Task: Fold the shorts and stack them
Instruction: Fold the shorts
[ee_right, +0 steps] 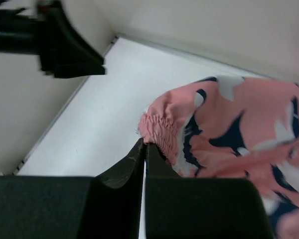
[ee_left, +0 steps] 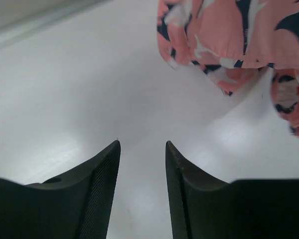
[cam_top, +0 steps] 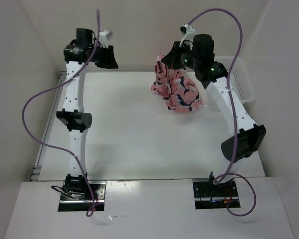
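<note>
The coral-pink shorts (cam_top: 177, 87) with navy and white shapes hang bunched from my right gripper (cam_top: 165, 59) above the far middle of the table. In the right wrist view the right gripper (ee_right: 145, 144) is shut on the gathered waistband of the shorts (ee_right: 229, 134). My left gripper (cam_top: 105, 56) is raised at the far left, open and empty. In the left wrist view the left gripper (ee_left: 142, 144) has its jaws apart over bare table, and the shorts (ee_left: 234, 40) hang at the upper right.
A white mesh basket (cam_top: 241, 79) stands at the far right, behind the right arm. The white table (cam_top: 134, 139) has walls at the back and both sides. The left arm (ee_right: 55, 40) shows at the upper left of the right wrist view.
</note>
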### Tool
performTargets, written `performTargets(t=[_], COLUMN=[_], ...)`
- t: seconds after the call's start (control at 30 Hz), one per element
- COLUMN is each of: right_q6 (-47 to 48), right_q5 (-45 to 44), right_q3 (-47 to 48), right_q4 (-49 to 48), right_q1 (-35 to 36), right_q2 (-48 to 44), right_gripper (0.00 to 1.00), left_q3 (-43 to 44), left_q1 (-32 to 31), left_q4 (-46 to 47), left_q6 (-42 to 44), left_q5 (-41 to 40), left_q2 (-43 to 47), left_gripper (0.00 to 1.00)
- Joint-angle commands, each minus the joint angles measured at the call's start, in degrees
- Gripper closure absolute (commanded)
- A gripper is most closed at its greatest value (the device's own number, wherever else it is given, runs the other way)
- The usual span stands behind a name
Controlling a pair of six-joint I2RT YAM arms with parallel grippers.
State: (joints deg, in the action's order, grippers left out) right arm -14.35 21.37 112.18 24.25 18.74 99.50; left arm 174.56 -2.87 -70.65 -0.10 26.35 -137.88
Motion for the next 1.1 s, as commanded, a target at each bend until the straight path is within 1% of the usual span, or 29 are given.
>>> performTargets(t=[0.0, 0.03, 0.1, 0.13, 0.2, 0.23, 0.27, 0.3, 0.37, 0.4, 0.43, 0.5, 0.57, 0.6, 0.67, 0.7, 0.73, 0.77, 0.8, 0.83, 0.87, 0.9, 0.93, 1.07], right_q6=[3.6, 3.6, 3.6, 3.0, 3.0, 3.0, 3.0, 2.4, 2.4, 3.0, 3.0, 2.4, 1.6, 1.6, 1.0, 1.0, 1.0, 1.0, 1.0, 1.0, 1.0, 1.0, 1.0, 0.5], right_q5=[-3.7, -4.5, -4.5, -4.5, -3.4, -2.7, -1.7, -0.1, 0.5, 0.5, 1.4, 3.3, 3.3, 3.3, 3.3, 3.3, 3.9, 3.9, 3.9, 4.7, 5.3, 5.3, 6.0, 6.5], right_q3=[-6.4, -11.3, -15.4, -18.3, -21.2, -24.5, -26.2, -29.0, -31.8, -33.2, -36.3, -41.3, -44.8, -47.8, -50.2, -51.5, -52.1, -52.7, -52.7, -52.7, -52.7, -53.2, -53.2, -53.2], right_q4=[-2.3, -2.3, -2.3, -1.1, 0.2, 0.2, 0.2, 1.6, 3.0, 3.8, 4.4, 4.4, 3.1, 2.2, 1.6, 1.6, 1.6, 1.0, 1.0, 0.5, 0.4, -0.1, -0.1, -0.6], right_q1=[-1.4, -3.1, -5.9, -7.3, -10.5, -11.5, -12.6, -14.4, -15.1, -15.1, -15.1, -15.1, -15.1, -15.1, -15.6, -15.6, -15.6, -15.6, -15.6, -15.6, -15.6, -15.6, -15.6, -15.6], right_q2=[-16.0, -18.3, -23.1, -24.2, -26.9, -27.9, -28.7, -30.2, -31.6, -32.3, -33.5, -34.7, -36.7, -37.4, -38.5, -38.5, -38.5, -38.5, -38.5, -37.9, -37.4, -37.4, -37.4, -36.8], right_gripper=[1.0, 1.0, 1.0, 1.0, 1.0, 1.0, 1.0, 1.0, 1.0, 1.0, 1.0, 1.0, 1.0, 1.0, 1.0, 1.0, 1.0, 1.0, 1.0, 1.0, 1.0, 1.0, 1.0, 1.0], left_q3=[0.3, -1.6, -3.0, -3.0, 0.7, 3.6, 4.6, 2.8, 5.2, 4.5, 5.3, 5.3, 5.3, 5.3, -1.2, -7.2, -8.0, -7.1, -4.9, 4.3, 3.0, -0.1, -1.5, 5.2], left_q1=[-3.3, -4.3, -7.4, -8.3, -9.0, -9.5, -9.5, -9.5, -9.5, -9.5, -10.1, -10.1, -11.2, -11.2, -11.7, -11.7, -11.7, -11.7, -11.7, -11.7, -11.7, -11.7, -11.7, -12.4], left_q4=[-3.9, -3.9, -3.9, -3.9, -3.3, -1.8, 0.6, 2.3, 4.6, 5.3, 5.3, 3.9, -1.4, -3.8, -3.8, -3.3, -2.5, -1.9, -1.1, -1.1, 1.4, 6.7, 8.2, 8.1], left_q6=[0.1, 0.1, 0.1, 0.1, 0.1, 0.1, 0.1, 0.1, 0.1, 0.1, 0.1, 0.1, 0.1, 0.1, 0.1, 0.1, 0.1, 0.1, 0.1, 0.1, 0.1, 0.1, 0.1, 0.1], left_q5=[4.6, 5.2, 5.8, 5.3, 4.6, 4.6, 4.6, 4.6, 4.6, 4.6, 4.6, 5.7, 6.3, 5.0, 3.5, 3.5, 2.5, 2.5, 2.0, 2.0, 2.0, 2.6, 3.6, 4.1], left_q2=[-1.6, -2.9, -4.2, -6.5, -9.8, -14.2, -14.3, -14.8, -18.0, -18.0, -19.9, -20.9, -21.7, -22.6, -21.1, -20.3, -20.3, -20.8, -23.4, -25.4, -25.4, -24.0, -24.0, -29.4], left_gripper=[0.5, 0.48, 0.46, 0.46, 0.44, 0.42, 0.42, 0.42, 0.41, 0.39, 0.39, 0.38, 0.38, 0.38, 0.38, 0.38, 0.38, 0.38, 0.36, 0.33, 0.33, 0.31, 0.31, 0.26])
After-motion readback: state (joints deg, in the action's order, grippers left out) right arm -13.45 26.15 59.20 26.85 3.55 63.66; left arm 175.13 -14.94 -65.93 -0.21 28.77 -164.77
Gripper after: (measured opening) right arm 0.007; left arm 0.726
